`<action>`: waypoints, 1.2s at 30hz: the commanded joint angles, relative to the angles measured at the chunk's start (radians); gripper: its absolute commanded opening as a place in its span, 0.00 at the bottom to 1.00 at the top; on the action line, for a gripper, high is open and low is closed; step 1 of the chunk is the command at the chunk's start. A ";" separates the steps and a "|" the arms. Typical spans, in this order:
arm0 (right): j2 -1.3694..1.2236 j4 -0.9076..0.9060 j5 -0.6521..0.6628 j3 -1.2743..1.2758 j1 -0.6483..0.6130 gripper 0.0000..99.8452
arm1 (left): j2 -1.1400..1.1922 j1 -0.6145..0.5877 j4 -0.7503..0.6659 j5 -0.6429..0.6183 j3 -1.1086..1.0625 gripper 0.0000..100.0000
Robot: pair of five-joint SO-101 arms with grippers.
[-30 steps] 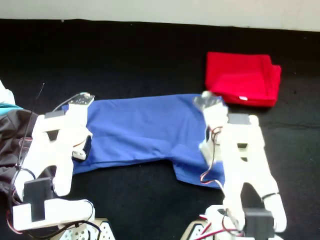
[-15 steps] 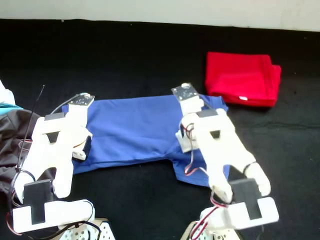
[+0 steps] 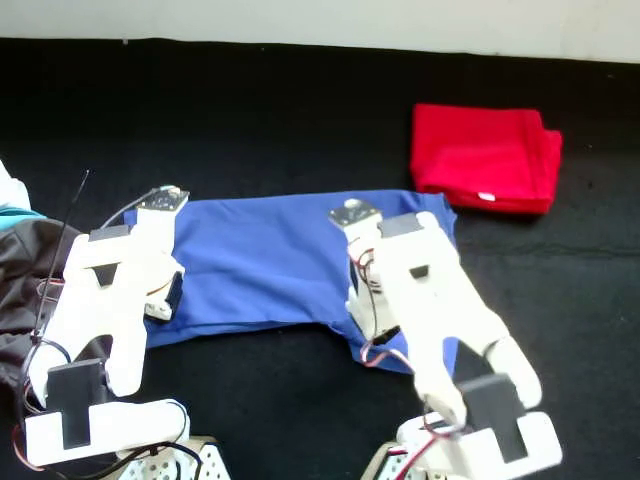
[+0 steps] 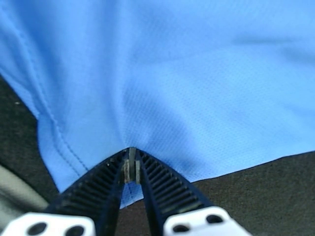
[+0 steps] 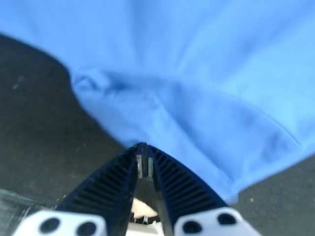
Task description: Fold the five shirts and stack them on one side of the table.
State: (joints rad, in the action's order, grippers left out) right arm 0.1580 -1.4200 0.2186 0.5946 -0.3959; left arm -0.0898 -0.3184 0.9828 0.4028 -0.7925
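I judge the step in hand to be the fold of the blue fine-knit shirt (image 3: 270, 255), which lies spread lengthwise across the middle of the black worktop (image 3: 250, 110). One sleeve pokes out toward me at its right end. The red folded shirt (image 3: 485, 157) already sits at the far right, right next to the blue one, so I take that as the stacking side. A heap of dark and pale garments (image 3: 20, 270) waits at the left edge.

My left claw (image 4: 131, 171) is clenched on the blue shirt, its ribbed jaws meeting on a pinch of cloth just inside the hem at the left end. My right claw (image 5: 142, 166) is likewise clamped on a bunched edge of the same shirt near the sleeve.

The left arm reaches forward over the shirt's left end with its wrist tipped down. The right arm leans inward across the shirt's right part, with the wrist low.

Next, I reckon the left claw needs to stay put while the right one draws the sleeve end toward me and lays it down, evenly, so the cloth does not skew or slip.
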 commanded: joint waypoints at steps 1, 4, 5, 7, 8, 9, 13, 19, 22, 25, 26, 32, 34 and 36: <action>0.119 -0.033 0.000 -0.024 -0.007 0.01 | 0.007 -0.008 -0.018 0.006 -0.004 0.02; 0.154 0.099 -0.006 -0.024 -0.005 0.01 | 0.007 -0.008 -0.018 0.006 -0.004 0.02; 0.147 0.162 -0.006 -0.016 -0.005 0.01 | 0.007 -0.008 -0.018 0.006 -0.004 0.02; 0.113 0.303 -0.006 0.027 -0.010 0.01 | 0.007 -0.008 -0.018 0.006 -0.004 0.02; 0.088 0.360 -0.006 0.051 -0.012 0.01 | 0.007 -0.008 -0.018 0.006 -0.004 0.02; 0.059 0.406 -0.006 0.073 -0.018 0.01 | 0.007 -0.008 -0.018 0.006 -0.004 0.02; -0.065 0.426 -0.002 0.099 -0.021 0.01 | 0.007 -0.008 -0.018 0.006 -0.005 0.02; -0.091 0.217 0.000 0.088 -0.071 0.01 | 0.008 -0.008 -0.018 0.006 -0.005 0.02; -0.021 0.162 0.000 0.122 -0.130 0.01 | 0.008 -0.008 -0.018 0.006 -0.004 0.02; 0.081 0.166 0.000 0.203 -0.185 0.01 | 0.008 -0.008 -0.018 0.008 -0.004 0.02; 0.107 0.174 0.000 0.229 -0.197 0.01 | 0.008 -0.008 -0.018 0.008 -0.004 0.02; 0.216 0.193 0.002 0.262 -0.120 0.01 | 0.008 -0.008 -0.018 0.008 -0.004 0.02; 0.234 0.193 0.002 0.186 -0.024 0.01 | 0.008 -0.008 -0.018 0.008 -0.004 0.02; 0.234 0.203 0.002 0.073 0.091 0.01 | 0.008 -0.008 -0.018 0.008 -0.004 0.02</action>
State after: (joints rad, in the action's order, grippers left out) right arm 0.3575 -1.2390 0.2202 0.8094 -0.4526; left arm -0.0882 -0.3184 0.9812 0.4028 -0.7940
